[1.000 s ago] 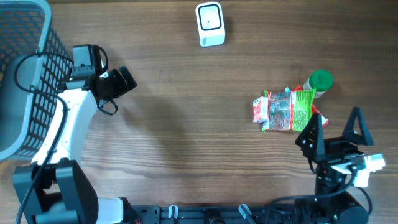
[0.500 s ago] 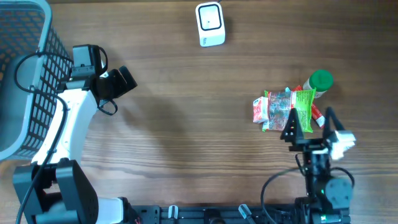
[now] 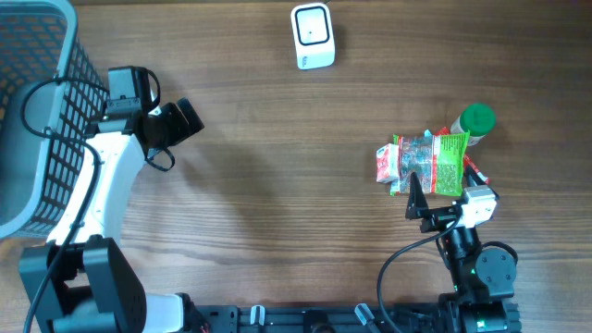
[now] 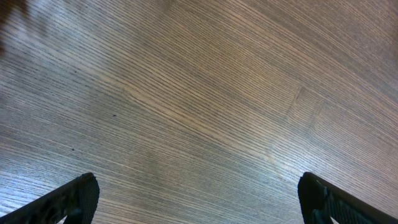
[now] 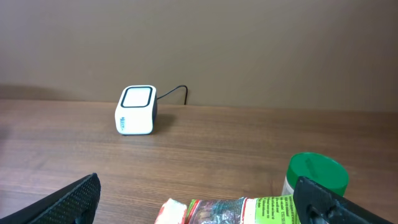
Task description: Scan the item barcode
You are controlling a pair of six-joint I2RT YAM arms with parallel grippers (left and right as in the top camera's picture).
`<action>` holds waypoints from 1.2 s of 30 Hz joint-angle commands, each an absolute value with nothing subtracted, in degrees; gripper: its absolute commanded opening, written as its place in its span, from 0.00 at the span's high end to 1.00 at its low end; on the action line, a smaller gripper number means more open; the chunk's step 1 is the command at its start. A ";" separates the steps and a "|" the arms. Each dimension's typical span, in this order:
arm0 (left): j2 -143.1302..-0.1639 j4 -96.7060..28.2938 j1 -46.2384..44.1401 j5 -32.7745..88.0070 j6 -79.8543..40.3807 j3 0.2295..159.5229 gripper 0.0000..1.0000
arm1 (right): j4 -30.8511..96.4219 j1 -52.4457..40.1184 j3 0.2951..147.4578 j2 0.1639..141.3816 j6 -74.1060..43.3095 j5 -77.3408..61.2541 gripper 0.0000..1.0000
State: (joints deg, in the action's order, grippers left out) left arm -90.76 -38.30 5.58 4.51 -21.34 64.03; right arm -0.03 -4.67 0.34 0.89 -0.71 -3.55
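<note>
Overhead view first. Where is the thing we scan?
- I see the snack packet (image 3: pixel 421 164) lying flat near the right edge of the table (image 3: pixel 277 185), just beside a green-lidded bottle (image 3: pixel 477 120). The scanner (image 3: pixel 313 35) sits well apart from it, at the middle of the far edge.

And your claws?
- My right gripper (image 3: pixel 442 192) is wide open and holds nothing. It hangs at the near side of the packet. My left gripper (image 4: pixel 202 202) is wide open too and also holds nothing. It is over bare wood, near the basket (image 3: pixel 37 111) in the far left corner.

How do you pick it up well?
- I think I should go down slowly, one finger on each side of the packet, and keep off the bottle so it does not tip. The packet looks thin and crinkly, so I pinch softly. I cannot see the barcode, so I may need to turn the packet until its stripes face the scanner.
</note>
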 commanded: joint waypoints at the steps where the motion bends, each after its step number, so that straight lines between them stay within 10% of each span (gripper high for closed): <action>1: -90.87 -38.13 5.80 4.38 -21.04 64.18 0.00 | -0.32 -3.14 0.25 0.19 1.69 -5.43 0.00; 36: -90.87 -38.13 5.80 4.38 -21.06 64.18 0.00 | -0.34 -2.17 0.27 0.21 1.48 -5.80 0.00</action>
